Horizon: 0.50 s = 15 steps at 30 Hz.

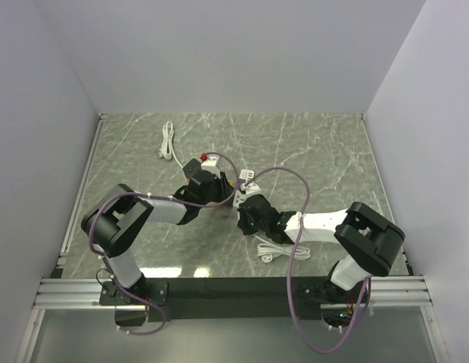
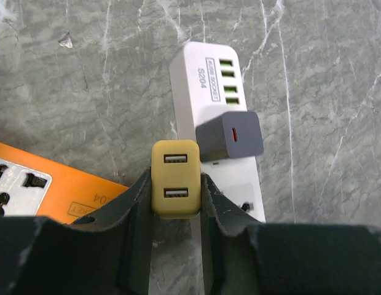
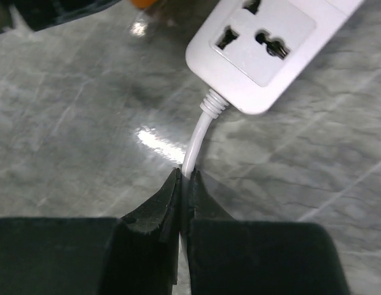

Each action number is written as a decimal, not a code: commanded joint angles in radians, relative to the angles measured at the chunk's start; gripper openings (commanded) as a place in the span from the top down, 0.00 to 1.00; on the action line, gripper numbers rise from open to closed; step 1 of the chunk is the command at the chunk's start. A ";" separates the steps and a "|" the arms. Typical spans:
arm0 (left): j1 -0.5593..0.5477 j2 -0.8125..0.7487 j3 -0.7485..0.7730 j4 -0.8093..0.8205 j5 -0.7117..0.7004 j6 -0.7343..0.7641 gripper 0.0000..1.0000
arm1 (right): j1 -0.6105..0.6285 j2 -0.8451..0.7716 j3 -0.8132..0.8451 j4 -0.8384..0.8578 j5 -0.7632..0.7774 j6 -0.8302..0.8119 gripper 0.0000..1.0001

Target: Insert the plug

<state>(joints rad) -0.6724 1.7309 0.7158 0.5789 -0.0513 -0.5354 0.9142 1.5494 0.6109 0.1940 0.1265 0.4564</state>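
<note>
My left gripper [image 2: 175, 184] is shut on a yellow two-port USB charger plug [image 2: 174, 177] and holds it just left of the white power strip [image 2: 206, 98]. That strip has several green USB ports and a dark grey adapter [image 2: 230, 135] plugged into it. In the top view the left gripper [image 1: 212, 185] sits mid-table beside the strip [image 1: 243, 184]. My right gripper [image 3: 185, 175] is shut on the strip's white cable [image 3: 200, 132], just below the strip's socket end [image 3: 264, 40]. The right gripper also shows in the top view [image 1: 248, 217].
An orange power strip [image 2: 37, 184] lies left of the yellow plug. A loose white cable [image 1: 168, 142] lies at the back left. More white cable is coiled [image 1: 276, 252] near the right arm. A red-and-white item [image 1: 206, 159] sits behind the left gripper.
</note>
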 commanded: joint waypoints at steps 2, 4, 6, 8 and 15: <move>0.005 -0.001 0.002 0.029 -0.010 0.006 0.99 | 0.029 0.034 0.035 0.025 -0.103 0.036 1.00; 0.005 -0.013 -0.006 0.021 -0.021 0.003 0.99 | 0.038 0.040 0.039 0.031 -0.102 0.044 1.00; 0.007 -0.033 -0.019 0.016 -0.033 0.005 0.99 | 0.045 0.044 0.047 0.028 -0.088 0.044 1.00; 0.005 -0.073 -0.029 0.015 -0.041 0.008 0.99 | 0.045 0.038 0.052 0.015 -0.062 0.042 1.00; -0.042 -0.195 -0.050 -0.056 -0.169 0.029 0.99 | 0.045 -0.011 0.044 0.007 0.004 0.036 0.76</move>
<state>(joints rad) -0.6868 1.6081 0.6651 0.5293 -0.1307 -0.5339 0.9463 1.5715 0.6308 0.2050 0.1040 0.4854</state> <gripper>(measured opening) 0.333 0.198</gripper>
